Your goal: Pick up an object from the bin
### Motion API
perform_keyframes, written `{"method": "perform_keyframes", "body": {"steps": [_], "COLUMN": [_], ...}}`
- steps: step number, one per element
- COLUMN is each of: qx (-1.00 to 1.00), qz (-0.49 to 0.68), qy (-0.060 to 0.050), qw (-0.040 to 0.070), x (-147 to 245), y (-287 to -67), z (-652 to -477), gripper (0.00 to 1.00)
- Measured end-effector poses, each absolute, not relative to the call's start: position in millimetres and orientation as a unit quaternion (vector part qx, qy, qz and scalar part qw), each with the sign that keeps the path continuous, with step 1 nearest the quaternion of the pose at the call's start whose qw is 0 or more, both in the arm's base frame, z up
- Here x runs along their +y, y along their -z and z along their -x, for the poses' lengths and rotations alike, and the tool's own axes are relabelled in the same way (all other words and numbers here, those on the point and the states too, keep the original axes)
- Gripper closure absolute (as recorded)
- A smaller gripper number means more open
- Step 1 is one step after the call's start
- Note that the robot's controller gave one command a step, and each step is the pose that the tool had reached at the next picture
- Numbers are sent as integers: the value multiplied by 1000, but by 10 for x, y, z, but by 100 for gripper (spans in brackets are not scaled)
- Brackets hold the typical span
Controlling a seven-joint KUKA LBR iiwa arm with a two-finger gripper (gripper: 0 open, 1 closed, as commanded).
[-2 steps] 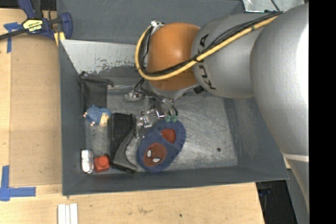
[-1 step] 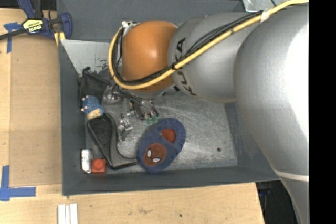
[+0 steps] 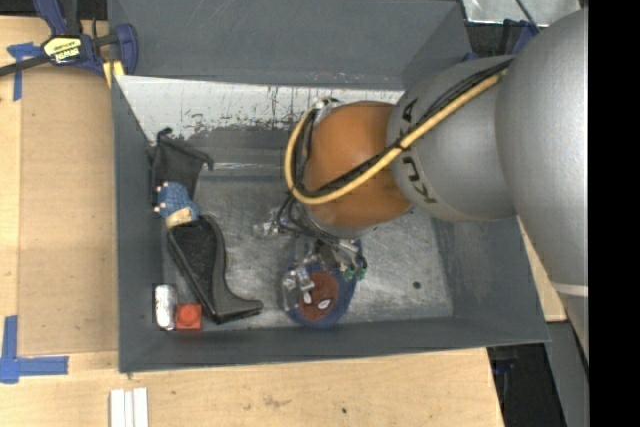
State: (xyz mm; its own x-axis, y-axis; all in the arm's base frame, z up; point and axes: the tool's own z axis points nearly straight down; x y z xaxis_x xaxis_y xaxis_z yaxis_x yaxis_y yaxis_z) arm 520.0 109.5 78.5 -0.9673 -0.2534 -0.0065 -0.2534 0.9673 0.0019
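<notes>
Camera view: I reach into the grey bin (image 3: pixel 290 40) from the right, with my orange cover (image 3: pixel 350 165) above the middle of its floor. My jaws sit just over a round blue thing (image 3: pixel 318 300) with a reddish-brown middle, close to the near wall. I cannot tell how far they are open or whether they grip it. To the left lie a black curved piece (image 3: pixel 205 265), a small blue and tan thing (image 3: pixel 178 203), a white piece (image 3: pixel 163 305) and a red block (image 3: pixel 188 317).
</notes>
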Motion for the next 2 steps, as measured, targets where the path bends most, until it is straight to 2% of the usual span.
{"method": "perform_keyframes", "body": {"steps": [1, 2], "qx": [988, 999], "qz": [152, 49], "qy": [2, -6], "qw": [1, -3], "x": [497, 268], "y": [-1243, -774], "z": [-4961, -5239], "gripper": [0, 0]}}
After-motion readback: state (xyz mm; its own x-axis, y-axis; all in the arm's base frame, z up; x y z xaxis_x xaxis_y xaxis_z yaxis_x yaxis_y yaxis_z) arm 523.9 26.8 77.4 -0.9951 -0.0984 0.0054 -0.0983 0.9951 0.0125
